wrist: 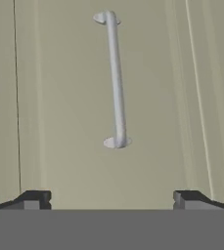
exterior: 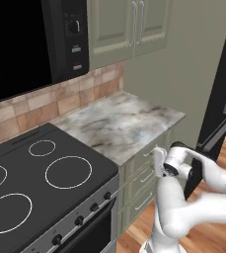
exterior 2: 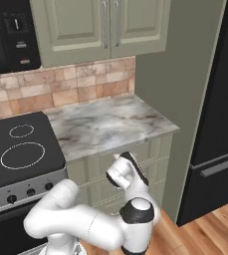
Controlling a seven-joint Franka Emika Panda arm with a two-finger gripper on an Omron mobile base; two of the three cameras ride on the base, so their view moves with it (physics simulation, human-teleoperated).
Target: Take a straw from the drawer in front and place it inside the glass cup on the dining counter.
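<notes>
The drawer (wrist: 59, 107) is closed, directly ahead of the pincer (wrist: 111, 200), so the straw, presumably inside, can't be seen. Its silver handle (wrist: 114, 80) runs up the hand view because the hand is rolled, likely so the fingers can straddle the bar. The pincer is released, its two fingertips (wrist: 33, 199) spread wide to either side of the handle and not touching it. From the base, the arm (exterior: 193, 197) reaches in under the marble tabletop (exterior: 124, 121), right of the stove (exterior: 40, 183), with the pincer (exterior: 159, 160) at the top drawer front.
</notes>
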